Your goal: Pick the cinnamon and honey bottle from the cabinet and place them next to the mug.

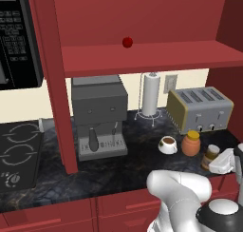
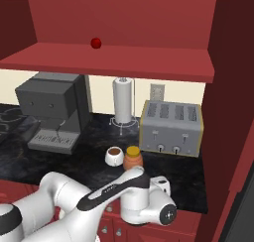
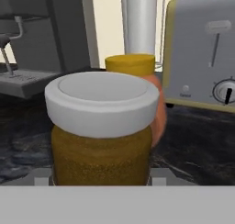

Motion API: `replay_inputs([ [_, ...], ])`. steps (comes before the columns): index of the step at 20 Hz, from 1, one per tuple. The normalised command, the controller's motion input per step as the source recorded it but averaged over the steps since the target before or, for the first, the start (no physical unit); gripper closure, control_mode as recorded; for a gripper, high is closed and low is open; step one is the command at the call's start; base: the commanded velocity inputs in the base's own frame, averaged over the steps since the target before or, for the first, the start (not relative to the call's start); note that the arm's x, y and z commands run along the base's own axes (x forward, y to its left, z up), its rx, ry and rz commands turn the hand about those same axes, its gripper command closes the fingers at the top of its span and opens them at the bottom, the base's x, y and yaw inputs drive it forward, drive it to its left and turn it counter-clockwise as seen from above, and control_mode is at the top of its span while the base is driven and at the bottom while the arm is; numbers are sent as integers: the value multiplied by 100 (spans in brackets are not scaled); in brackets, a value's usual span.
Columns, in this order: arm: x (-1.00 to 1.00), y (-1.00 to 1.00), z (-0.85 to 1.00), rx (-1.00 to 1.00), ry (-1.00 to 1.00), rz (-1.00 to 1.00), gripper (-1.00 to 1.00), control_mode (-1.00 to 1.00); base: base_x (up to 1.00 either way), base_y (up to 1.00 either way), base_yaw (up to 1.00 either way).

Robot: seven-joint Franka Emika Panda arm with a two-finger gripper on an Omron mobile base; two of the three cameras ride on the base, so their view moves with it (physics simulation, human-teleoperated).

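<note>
Upright, cinnamon (image 3: 101, 126) cap up near claw (image 1: 223, 162), claw state unclear, honey bottle (image 1: 191, 143) beside mug (image 1: 167, 144)

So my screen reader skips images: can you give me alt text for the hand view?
A cinnamon jar with a grey-white cap looms close in the centre. Behind it stands the honey bottle with its yellow lid, with a toaster to the right and a coffee machine to the left, on a dark counter.

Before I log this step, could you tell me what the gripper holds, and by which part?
It cannot be told for sure: the cinnamon sits right at the gripper, low on its body, but the fingers are hidden.
</note>
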Motion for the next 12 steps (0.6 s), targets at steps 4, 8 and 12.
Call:
replay_inputs([
  [4, 1, -25, 0, 0, -2, 0, 100, -100, 0, 0, 0],
  [8, 16, -26, 0, -1, 0, 0, 100, -100, 0, 0, 0],
  [12, 30, -21, 0, -2, 0, 0, 100, -100, 0, 0, 0],
])
